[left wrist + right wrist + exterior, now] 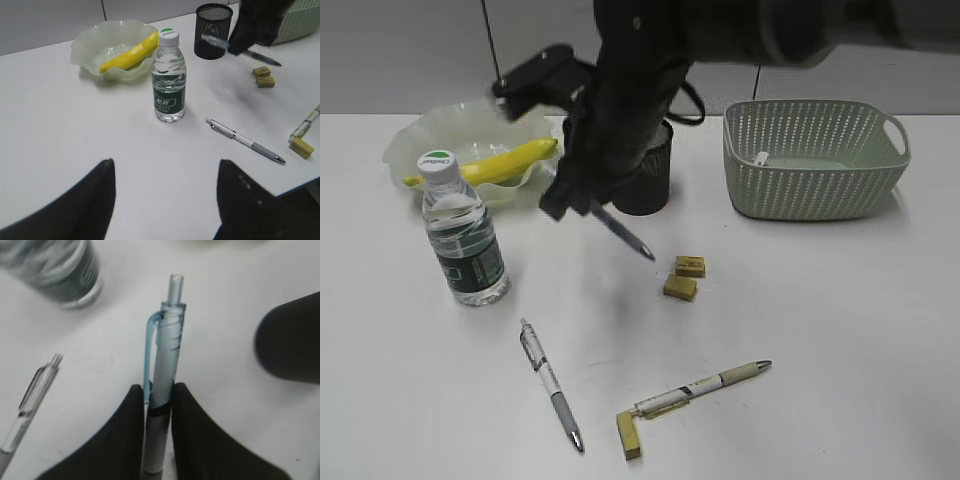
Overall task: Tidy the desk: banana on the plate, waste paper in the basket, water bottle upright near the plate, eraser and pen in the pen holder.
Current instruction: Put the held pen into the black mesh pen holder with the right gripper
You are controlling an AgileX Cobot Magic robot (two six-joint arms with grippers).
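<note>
Right end effector [159,405]: fingers [125,430] pinched on a blue-clip pen [162,365], held at the barrel, clip end sticking out past the tips. In the exterior view that pen [620,232] hangs tilted in the air, tip down toward the table [840,330], just in front of the pen holder [650,180]. Right arm is blurred and covers most of the pen holder.

Left end effector [165,200]: spread wide, nothing between the fingers, hovering over bare table at the near edge, well apart from everything.

Open room: wide clear strip under the held pen, between the water bottle [460,235] and 2 erasers [685,277] lying just beside each other. Right half of the table in front of the basket [810,160] is bare.

Front of table: a grey-grip pen [552,385], then a white pen [705,386] with its end touching a 3rd eraser [629,436], close to the front edge.

Banana [505,163] lies in the plate [420,145], back left. Water bottle stands upright just in front of the plate. Basket sits back right; a small white scrap [761,158] shows inside, can't tell what it is.
</note>
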